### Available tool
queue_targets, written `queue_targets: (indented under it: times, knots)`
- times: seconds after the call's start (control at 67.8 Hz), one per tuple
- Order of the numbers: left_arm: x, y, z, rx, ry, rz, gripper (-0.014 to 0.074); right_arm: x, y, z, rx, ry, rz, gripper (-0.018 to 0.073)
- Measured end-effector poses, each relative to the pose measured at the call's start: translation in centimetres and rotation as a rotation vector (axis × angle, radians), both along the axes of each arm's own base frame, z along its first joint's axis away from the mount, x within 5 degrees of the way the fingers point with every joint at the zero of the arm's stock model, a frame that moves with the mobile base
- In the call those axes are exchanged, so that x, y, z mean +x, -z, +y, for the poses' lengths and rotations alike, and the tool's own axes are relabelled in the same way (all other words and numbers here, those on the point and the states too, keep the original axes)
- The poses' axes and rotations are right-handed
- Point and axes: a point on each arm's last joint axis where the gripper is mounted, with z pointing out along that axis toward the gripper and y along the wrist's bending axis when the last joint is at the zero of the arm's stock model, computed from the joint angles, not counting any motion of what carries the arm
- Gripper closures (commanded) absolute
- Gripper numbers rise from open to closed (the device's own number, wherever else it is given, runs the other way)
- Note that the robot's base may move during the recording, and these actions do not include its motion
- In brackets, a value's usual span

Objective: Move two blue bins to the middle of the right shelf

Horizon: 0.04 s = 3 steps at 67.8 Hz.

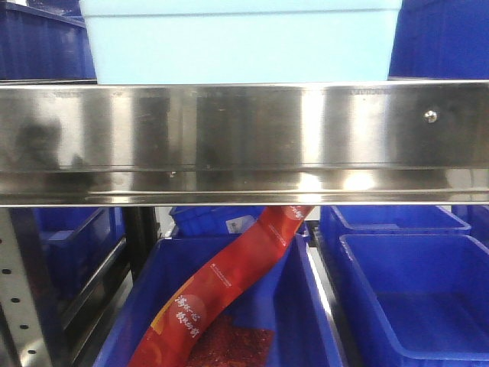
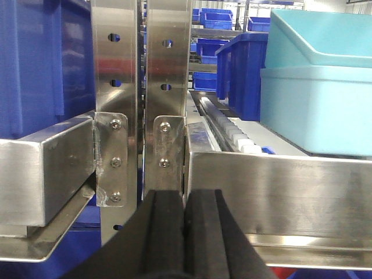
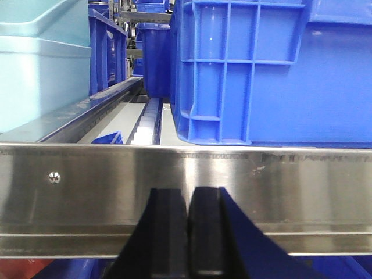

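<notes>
Bins: two pale sky-blue rectangular plastic bins (image 2: 317, 87), smooth, slightly tapered sides, one nested in the other; they sit on the steel rack level, just behind its front rail.
Bin axis: in the front view the pale bins (image 1: 241, 42) show one broad face square to the camera; which side is the long one cannot be told.
Nesting, by view: the left wrist view shows the upper bin tilted inside the lower one; the front view gives only a flat face with a rim line near the top.
Shelf: broad brushed stainless-steel front rail (image 1: 244, 138) with a small screw at right; white roller track (image 2: 229, 128) shows only in the wrist views.
Neighbours: dark blue ribbed plastic crate (image 3: 273, 70) stands on the same level, right of the pale bins (image 3: 40, 70), apart from them with a roller track between.
Below: dark blue open tubs (image 1: 412, 298); one holds a red printed packet (image 1: 221, 294), seen best from the front.
Left gripper (image 2: 185, 232): black fingers pressed together, holding nothing, low before the steel uprights.
Right gripper (image 3: 188, 232): black fingers pressed together, holding nothing, before the rail.
</notes>
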Motion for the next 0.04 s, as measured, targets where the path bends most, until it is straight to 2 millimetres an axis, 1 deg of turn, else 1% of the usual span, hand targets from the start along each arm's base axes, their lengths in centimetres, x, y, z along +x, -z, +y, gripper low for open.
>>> queue_targets:
  times: [0.044]
  knots:
    - [0.00,0.00,0.00,0.000,0.000,0.000,0.0707,0.00,0.00,0.00,0.000,0.000,0.000,0.0721]
